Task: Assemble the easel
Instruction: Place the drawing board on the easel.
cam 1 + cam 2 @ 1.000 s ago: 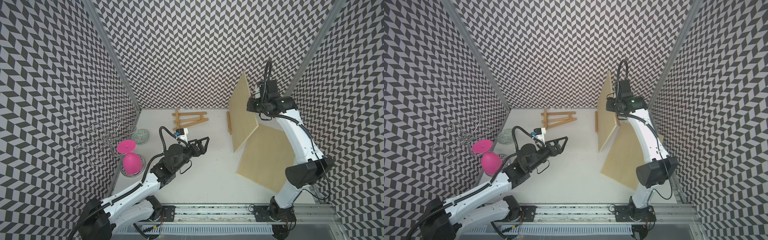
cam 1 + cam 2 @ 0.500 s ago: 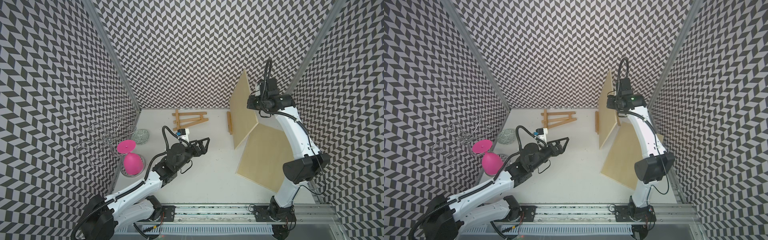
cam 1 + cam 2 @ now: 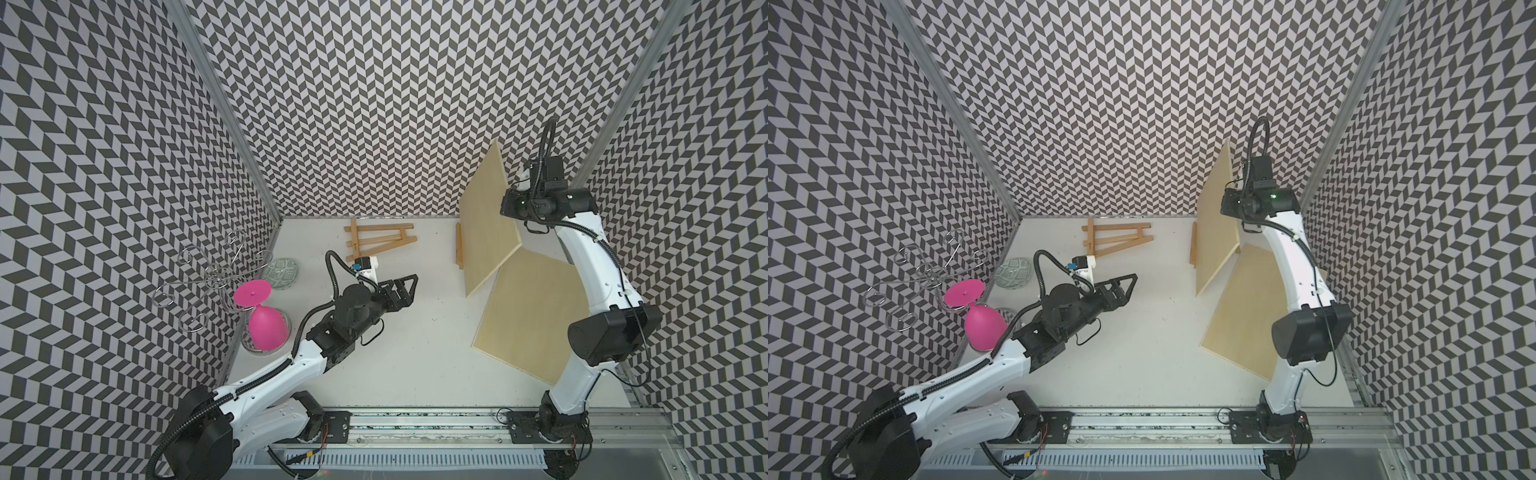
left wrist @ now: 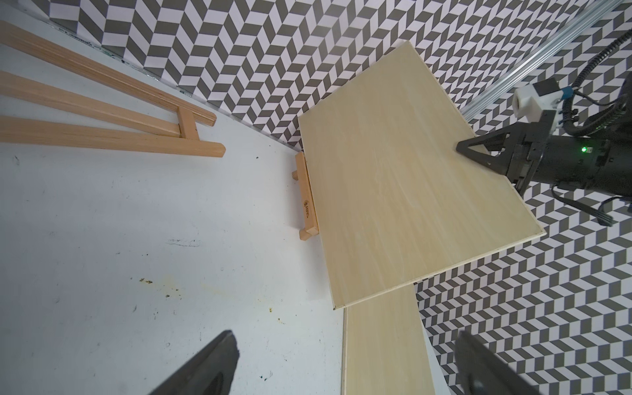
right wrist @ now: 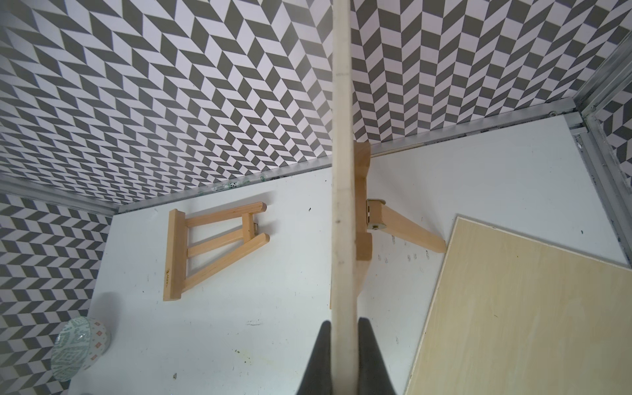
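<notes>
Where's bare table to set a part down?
Free: white tabletop between the open left fingers and the flat plywood sheet. Crowded: left edge with pink upturned goblet and green-patterned bowl; back with folded wooden easel.

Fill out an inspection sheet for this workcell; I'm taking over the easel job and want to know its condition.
Surface: white tabletop, small stains.
Job's things: upright board set against opened easel; folded easel lying flat; second board lying flat.
Clutter: upturned pink goblet, patterned bowl, wire rack.
Grippers: left gripper open, empty, above the table; right gripper shut on the upright board's edge.
Cables: black hoses looped at both wrists; none seen snagged.
Surroundings: chevron walls; base rail in front.
</notes>
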Controlling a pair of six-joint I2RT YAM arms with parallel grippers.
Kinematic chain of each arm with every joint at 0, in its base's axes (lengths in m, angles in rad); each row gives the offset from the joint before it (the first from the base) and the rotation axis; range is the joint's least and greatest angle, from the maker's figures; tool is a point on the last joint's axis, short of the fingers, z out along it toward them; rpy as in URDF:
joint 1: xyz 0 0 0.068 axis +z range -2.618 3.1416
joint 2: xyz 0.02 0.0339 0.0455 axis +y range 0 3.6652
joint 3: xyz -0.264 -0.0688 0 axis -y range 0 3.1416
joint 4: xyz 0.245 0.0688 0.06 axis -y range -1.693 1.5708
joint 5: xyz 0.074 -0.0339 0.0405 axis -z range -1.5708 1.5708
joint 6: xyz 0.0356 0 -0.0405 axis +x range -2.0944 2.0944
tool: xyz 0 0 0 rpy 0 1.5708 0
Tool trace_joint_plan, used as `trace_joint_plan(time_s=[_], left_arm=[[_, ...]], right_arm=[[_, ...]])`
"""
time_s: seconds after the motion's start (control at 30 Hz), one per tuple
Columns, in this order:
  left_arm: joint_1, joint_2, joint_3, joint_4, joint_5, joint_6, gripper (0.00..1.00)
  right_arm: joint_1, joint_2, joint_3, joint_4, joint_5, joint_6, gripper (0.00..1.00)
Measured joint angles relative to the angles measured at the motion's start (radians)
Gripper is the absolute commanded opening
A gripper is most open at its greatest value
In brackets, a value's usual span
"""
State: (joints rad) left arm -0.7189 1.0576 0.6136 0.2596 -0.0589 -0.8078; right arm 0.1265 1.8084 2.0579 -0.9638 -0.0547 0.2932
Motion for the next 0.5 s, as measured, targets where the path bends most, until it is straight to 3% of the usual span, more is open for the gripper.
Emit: trace_joint_plan(time_s=[0.27, 0.4, 0.5], left_arm=[[0.015, 0.006, 0.000, 0.000, 0.002, 0.003, 1.00], [0.018, 0.006, 0.000, -0.002, 0.003, 0.003, 0.99], [0.019, 0.006, 0.000, -0.004, 0.004, 0.003, 1.00]], right_arm=[[-0.045, -0.024, -0.063, 0.132, -0.007, -0.004, 0.33], [-0.055, -0.024, -0.063, 0.166, 0.013, -0.013, 0.41], [-0.058, -0.026, -0.064, 0.175, 0.023, -0.013, 0.54]])
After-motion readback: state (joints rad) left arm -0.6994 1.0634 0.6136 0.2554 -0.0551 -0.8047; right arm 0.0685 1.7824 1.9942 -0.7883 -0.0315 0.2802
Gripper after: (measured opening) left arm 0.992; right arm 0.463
